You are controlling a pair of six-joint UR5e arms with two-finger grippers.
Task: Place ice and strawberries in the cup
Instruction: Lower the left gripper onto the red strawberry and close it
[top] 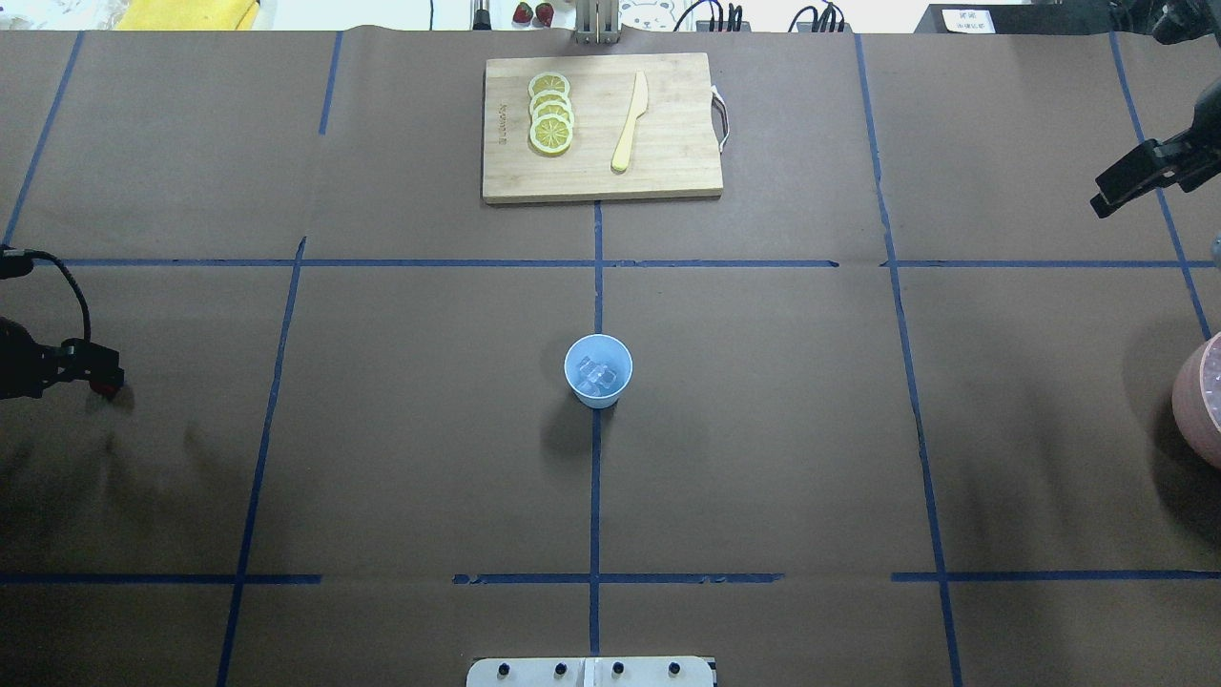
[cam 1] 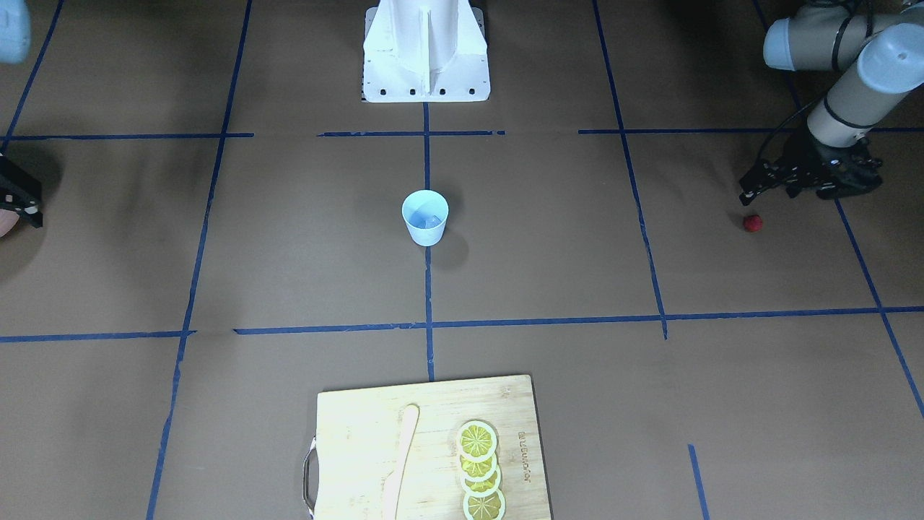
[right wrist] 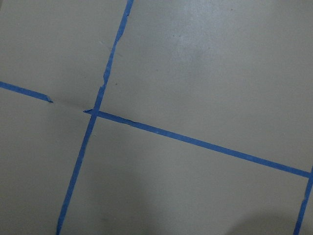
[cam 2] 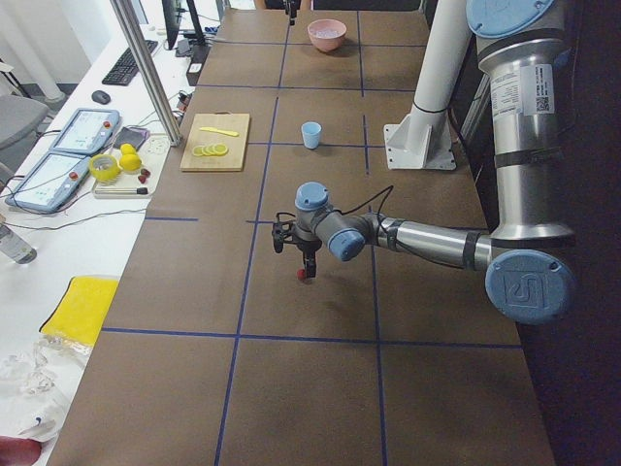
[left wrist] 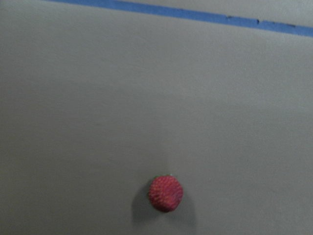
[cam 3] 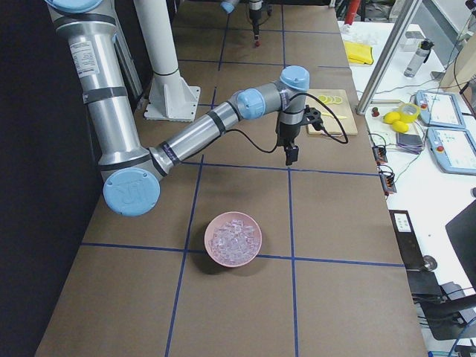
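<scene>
The left gripper (cam 1: 751, 196) is hovering just above the strawberry (cam 1: 753, 222), which is lying on the table (cam 1: 289, 253) well apart from the cup (cam 1: 425, 217) that is holding ice (top: 598, 375). I cannot tell whether its fingers are apart. If one finger is touching first while closing, the round berry is likely rolling away.

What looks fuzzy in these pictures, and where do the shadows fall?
Left wrist view: the strawberry is a bit blurred, with a faint shadow at its lower left. Overhead view: sharper, and the cup throws a soft dark shadow to its lower left.
</scene>
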